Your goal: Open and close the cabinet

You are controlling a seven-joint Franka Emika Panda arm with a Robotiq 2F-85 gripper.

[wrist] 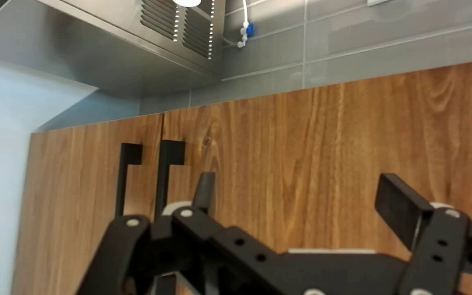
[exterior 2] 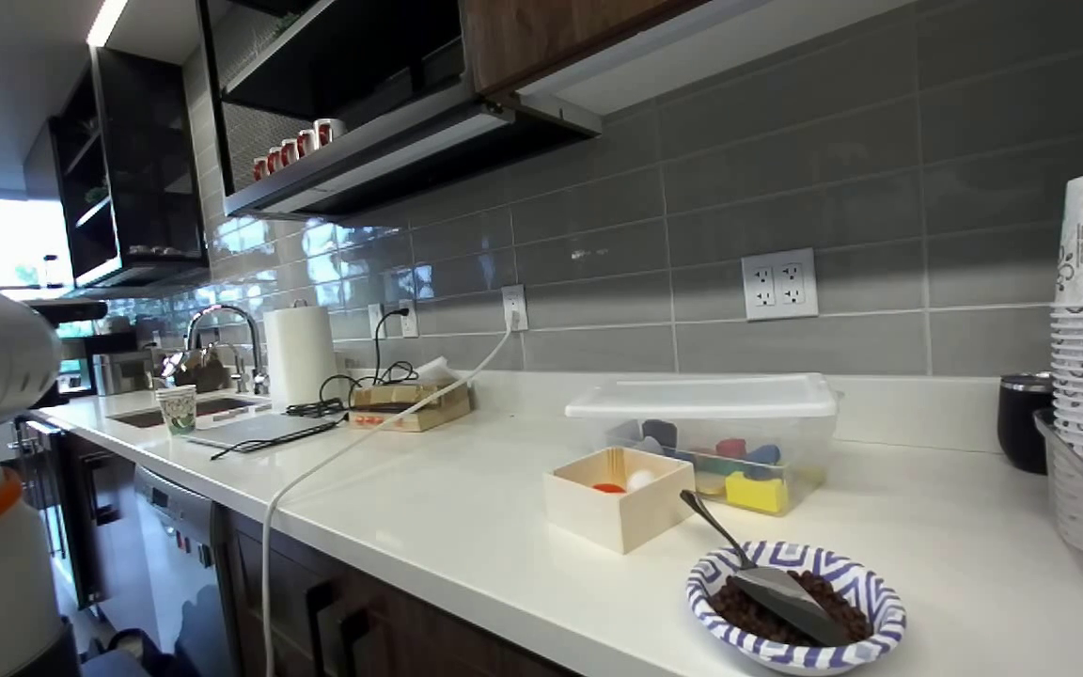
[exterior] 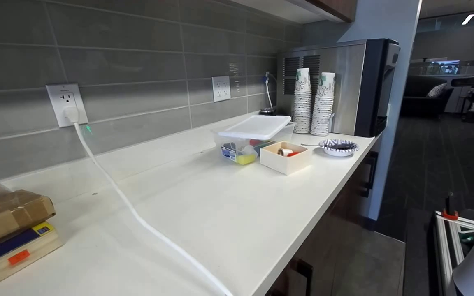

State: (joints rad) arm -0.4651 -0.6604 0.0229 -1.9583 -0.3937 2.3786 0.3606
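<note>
My gripper stands spread, nothing between its fingers, facing the wooden cabinet, which looks closed and, I think, wall-hung. I judge the step in hand is reaching to open it; next I should slide sideways, bracket the nearer of its 2 black handles, pinch and pull. Beyond are the tiled wall and a steel machine.

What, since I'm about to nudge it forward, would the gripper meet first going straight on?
Probably the wooden cabinet door; in the wrist view the open gripper seems aimed right of its black handle, though depth is unclear.
</note>
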